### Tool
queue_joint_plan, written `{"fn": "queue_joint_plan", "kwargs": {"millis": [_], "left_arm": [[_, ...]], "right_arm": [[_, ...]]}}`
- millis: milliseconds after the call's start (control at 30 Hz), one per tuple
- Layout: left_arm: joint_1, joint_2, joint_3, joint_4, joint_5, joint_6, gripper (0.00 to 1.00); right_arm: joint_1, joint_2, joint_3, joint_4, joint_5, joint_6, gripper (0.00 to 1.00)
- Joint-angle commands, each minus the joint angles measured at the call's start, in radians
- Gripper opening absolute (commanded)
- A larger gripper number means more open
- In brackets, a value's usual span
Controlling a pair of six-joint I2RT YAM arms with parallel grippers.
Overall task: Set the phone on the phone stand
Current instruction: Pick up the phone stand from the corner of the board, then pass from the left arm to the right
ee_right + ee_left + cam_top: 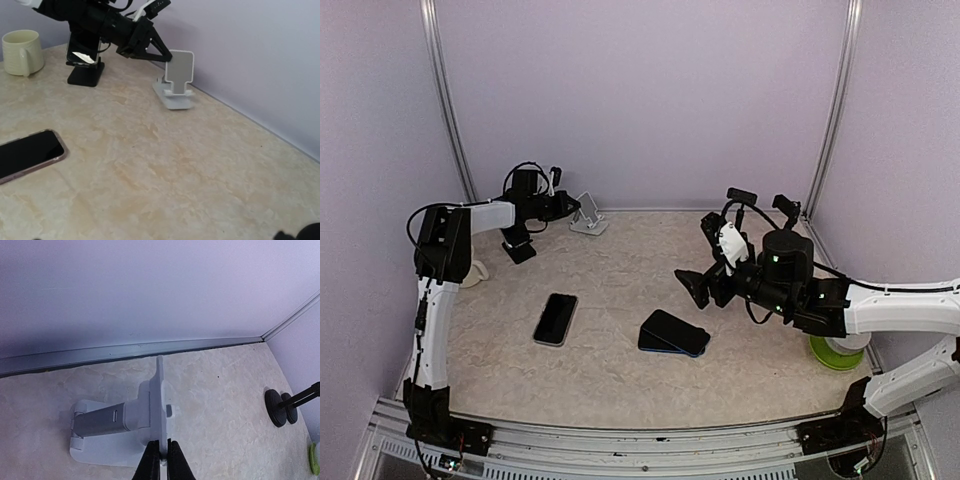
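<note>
While the left gripper (161, 455) pinches the white plastic phone stand (115, 422) at eleven o'clock, a black phone (555, 319) awaits grasping.

Reaches with the left arm toward the far edge, left gripper (571, 207) pinched tight on the phone stand (588, 216). Hangs the right gripper (700, 258) wide apart over the desk's right half.

Lab enclosure: lilac walls (650, 90), aluminium rails (448, 110)
</note>
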Motion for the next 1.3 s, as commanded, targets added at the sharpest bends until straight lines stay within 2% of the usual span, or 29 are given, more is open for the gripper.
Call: {"fn": "queue_joint_plan", "kwargs": {"millis": [0,167,367,700,867,1067,1267], "left_arm": [[0.005,0.030,-0.014,0.058,0.063,-0.009,0.00],[0.005,0.018,-0.040,0.087,0.094,-0.009,0.00],[0.005,-0.031,-0.090,0.153,0.157,-0.095,0.00],[-0.033,-0.237,-0.271,0.263,0.243,-0.180,0.00],[-0.089,-0.371,-0.422,0.352,0.281,-0.190,0.00],[-0.135,-0.505,-0.562,0.419,0.311,-0.197,0.00],[-0.166,-0.633,-0.671,0.465,0.326,-0.192,0.00]], "right_arm": [[0.007,0.008,0.029,0.002,0.004,-0.011,1.00],[0.006,0.007,0.029,0.002,0.003,-0.011,1.00],[0.007,0.007,0.036,0.003,-0.005,-0.026,1.00],[0.006,0.043,0.091,-0.010,-0.022,0.008,1.00],[-0.002,0.116,0.190,-0.141,-0.019,0.091,1.00],[-0.048,0.189,0.307,-0.281,-0.125,0.260,1.00],[-0.188,0.217,0.303,-0.286,-0.391,0.510,1.00]]}}
